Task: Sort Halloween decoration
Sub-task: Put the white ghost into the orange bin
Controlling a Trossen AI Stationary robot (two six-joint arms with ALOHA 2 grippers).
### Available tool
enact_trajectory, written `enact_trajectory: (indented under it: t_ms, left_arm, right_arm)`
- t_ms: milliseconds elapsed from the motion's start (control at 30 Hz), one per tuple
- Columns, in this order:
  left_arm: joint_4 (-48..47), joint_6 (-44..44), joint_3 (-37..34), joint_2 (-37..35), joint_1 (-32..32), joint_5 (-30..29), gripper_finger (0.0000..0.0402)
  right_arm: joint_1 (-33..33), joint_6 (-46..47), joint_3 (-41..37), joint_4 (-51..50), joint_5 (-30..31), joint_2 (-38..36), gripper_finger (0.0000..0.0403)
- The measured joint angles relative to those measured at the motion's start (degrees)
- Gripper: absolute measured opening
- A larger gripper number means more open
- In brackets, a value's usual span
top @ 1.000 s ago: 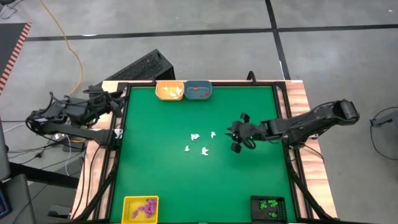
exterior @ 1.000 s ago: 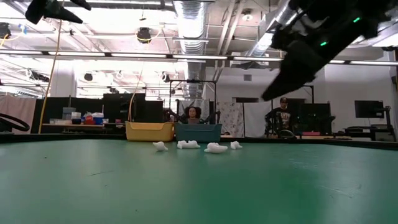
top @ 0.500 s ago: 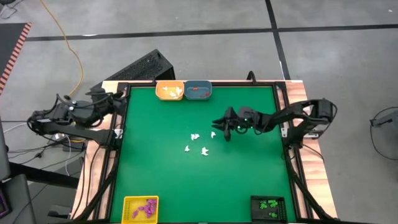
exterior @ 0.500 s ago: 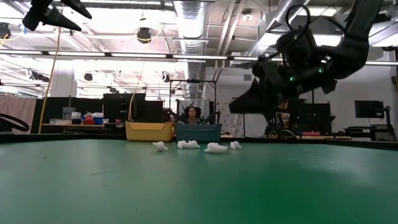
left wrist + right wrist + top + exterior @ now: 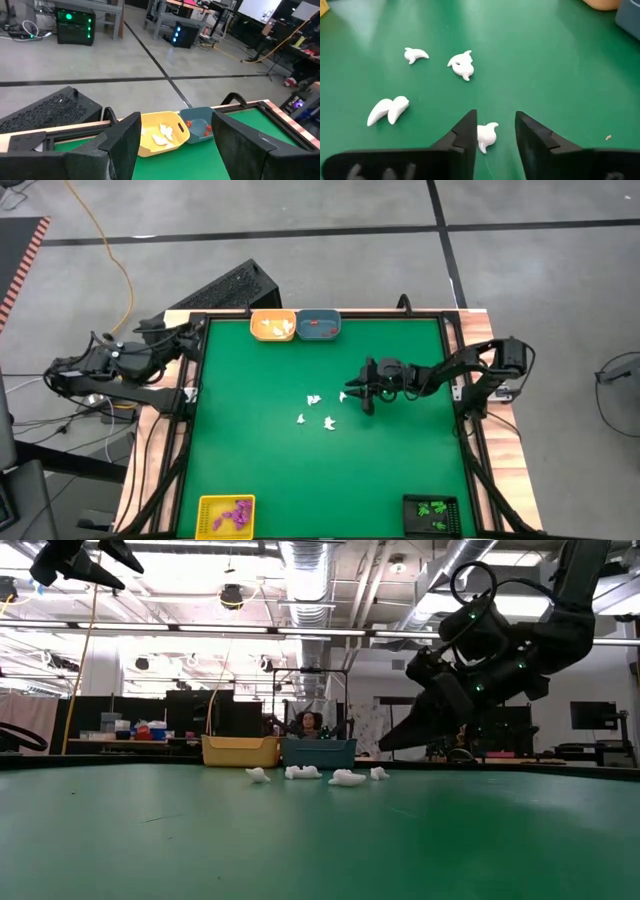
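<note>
Several white Halloween trinkets lie loose mid-table (image 5: 314,400) (image 5: 300,419) (image 5: 329,423). My right gripper (image 5: 352,395) (image 5: 495,127) hangs low over the green mat, slanting down, open. One white trinket (image 5: 487,136) (image 5: 343,396) lies on the mat between its two fingers, close to one finger (image 5: 467,132). The other white trinkets (image 5: 461,65) (image 5: 388,110) lie farther on. My left gripper (image 5: 195,332) (image 5: 176,120) waits open, raised over the table's far left corner, with nothing between its fingers. My right gripper stands with one finger on each side of the white trinket's body (image 5: 490,132), coming from the table's right and slanting down. The trinket lies flat on the mat, right beside one finger; I cannot tell whether that finger touches it.
At the far edge stand a yellow tray (image 5: 273,326) with white pieces and a blue tray (image 5: 319,326) with red ones. A yellow tray (image 5: 227,514) with purple pieces and a black tray (image 5: 433,512) with green ones sit at the near edge. A raised rim (image 5: 455,370) frames the mat.
My right gripper has swung from the table's right side toward the white trinkets and come down close to the mat, tipping its fingers up toward level. It now straddles the rightmost trinket. The trinkets have stayed where they were.
</note>
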Motion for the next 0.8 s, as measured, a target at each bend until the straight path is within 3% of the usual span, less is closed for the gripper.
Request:
enact_trajectory:
  t_ms: [333, 600, 800]
  left_arm:
    - [-0.04, 0.65, 0.0, 0.0, 0.0, -0.34, 0.0231]
    - [-0.25, 0.66, 0.0, 0.0, 0.0, -0.36, 0.0231]
    - [-0.53, 0.63, -0.02, 0.0, 0.0, -0.43, 0.0231]
  right_arm:
    - [1.05, -2.13, 0.02, -0.26, 0.46, 0.0, 0.0256]
    - [5.26, -10.36, 0.11, -0.1, 5.1, 0.24, 0.0265]
    - [5.27, -11.02, 3.51, -0.25, 5.09, 7.1, 0.0264]
